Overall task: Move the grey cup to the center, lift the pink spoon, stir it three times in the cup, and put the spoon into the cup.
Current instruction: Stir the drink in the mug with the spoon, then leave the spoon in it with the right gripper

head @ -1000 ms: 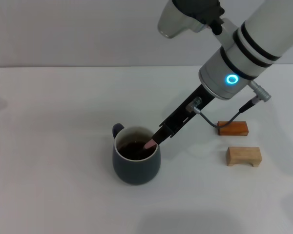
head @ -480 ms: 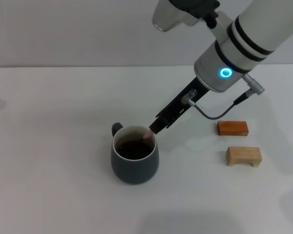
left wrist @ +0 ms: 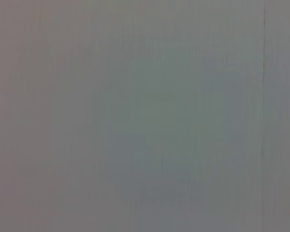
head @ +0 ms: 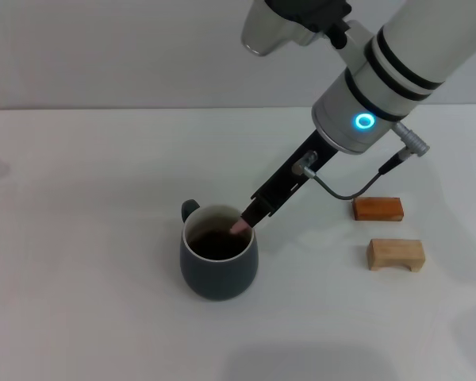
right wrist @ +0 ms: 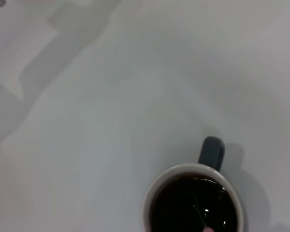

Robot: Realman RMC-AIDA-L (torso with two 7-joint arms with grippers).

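The grey cup (head: 219,263) stands at the middle of the white table, handle toward the far left, with dark liquid inside. My right gripper (head: 251,216) is at the cup's far right rim, shut on the pink spoon (head: 240,227); only the pink handle end shows below the fingers, dipping into the cup. The right wrist view shows the cup (right wrist: 193,200) from above, with the spoon's thin neck (right wrist: 198,213) in the liquid. The left gripper is out of view; its wrist view shows only a blank grey surface.
Two small wooden blocks lie right of the cup: a reddish-brown one (head: 378,208) and a pale one (head: 395,254) nearer me. The right arm's cable (head: 341,190) hangs above the table between the cup and the blocks.
The right arm shifted slightly left from one second ago to half a second ago, keeping the spoon's handle inside the cup. Since then it has barely moved.
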